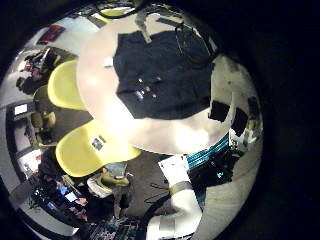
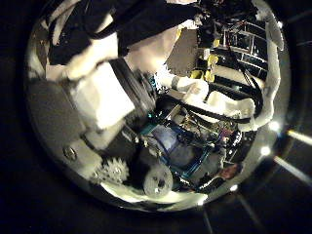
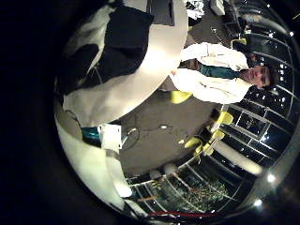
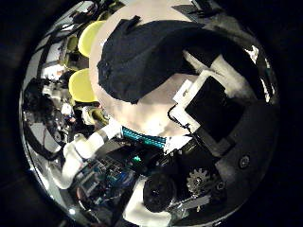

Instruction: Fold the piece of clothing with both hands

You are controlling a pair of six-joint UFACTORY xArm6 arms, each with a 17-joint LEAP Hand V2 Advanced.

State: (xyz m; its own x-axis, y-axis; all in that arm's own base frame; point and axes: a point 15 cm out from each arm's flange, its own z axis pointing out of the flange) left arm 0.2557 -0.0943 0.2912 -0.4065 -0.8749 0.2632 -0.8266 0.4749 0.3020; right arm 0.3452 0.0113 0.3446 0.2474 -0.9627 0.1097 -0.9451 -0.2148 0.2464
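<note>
Dark soft garment [image 4: 151,57] lies rumpled on round pale table [image 1: 100,60]; fingers' state unclear.

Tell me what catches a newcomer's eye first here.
The dark garment spread flat on the round pale table stands out, seen from above in three palm views. The right hand touches it. Yellow chairs stand beside the table's edge.

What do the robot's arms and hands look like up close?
In the right thumb side palm view, the hand is built of blocky black and white parts, with a small toothed gear beside it. A smooth, rounded white arm curves in near the table. The left thumb side palm view shows the same mix on the other hand: white shells, black blocks, and a white gear.
</note>
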